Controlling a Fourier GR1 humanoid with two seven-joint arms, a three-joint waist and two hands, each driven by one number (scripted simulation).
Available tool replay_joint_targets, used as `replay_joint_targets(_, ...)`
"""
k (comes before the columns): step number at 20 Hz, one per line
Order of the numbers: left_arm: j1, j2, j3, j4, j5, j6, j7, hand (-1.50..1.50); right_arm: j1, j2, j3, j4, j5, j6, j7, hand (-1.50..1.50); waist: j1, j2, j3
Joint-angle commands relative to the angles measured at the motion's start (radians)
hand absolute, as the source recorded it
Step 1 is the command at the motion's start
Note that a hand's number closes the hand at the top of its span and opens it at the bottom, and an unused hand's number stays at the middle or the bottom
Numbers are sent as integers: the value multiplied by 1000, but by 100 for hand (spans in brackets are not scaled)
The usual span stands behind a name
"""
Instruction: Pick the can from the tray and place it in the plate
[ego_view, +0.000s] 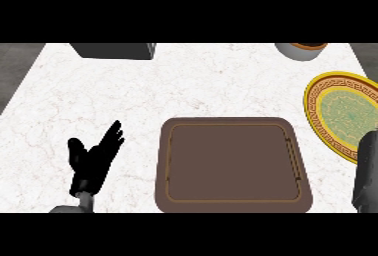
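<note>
A brown rectangular tray (235, 200) lies at the counter's middle front, and its inner surface shows bare. No can is visible anywhere in the head view. The round plate (316, 107), with a yellow patterned rim and a green centre, lies right of the tray and is cut by the right edge. My left hand (92, 155) rests open on the left, fingers up, well apart from the tray. My right arm (365, 172) rises along the right edge, its dark upper end overlapping the plate's near rim. Whether it holds anything is hidden.
A dark grey box (112, 50) stands at the back left. A grey bowl with a brown inside (301, 49) sits at the back right. The white marble counter (111, 100) ends at dark floor on the left and right.
</note>
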Motion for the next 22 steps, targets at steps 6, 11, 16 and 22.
replay_joint_targets(6,10,-14,-13,6,-7,2,2,0,-24,-62,-178,346,-367,-133,-36,-150,-10,-4,3)
replay_joint_targets(11,1,-17,-4,39,-14,0,-30,0,-46,-124,-126,475,-576,-340,-263,-150,-12,-5,2)
replay_joint_targets(16,19,-16,-6,22,-11,-2,-23,0,-26,-113,-74,369,-684,-515,-401,-150,-21,-13,2)
replay_joint_targets(22,17,9,34,32,11,-12,-4,0,37,-9,8,203,-861,-576,-452,-150,-38,-19,-1)
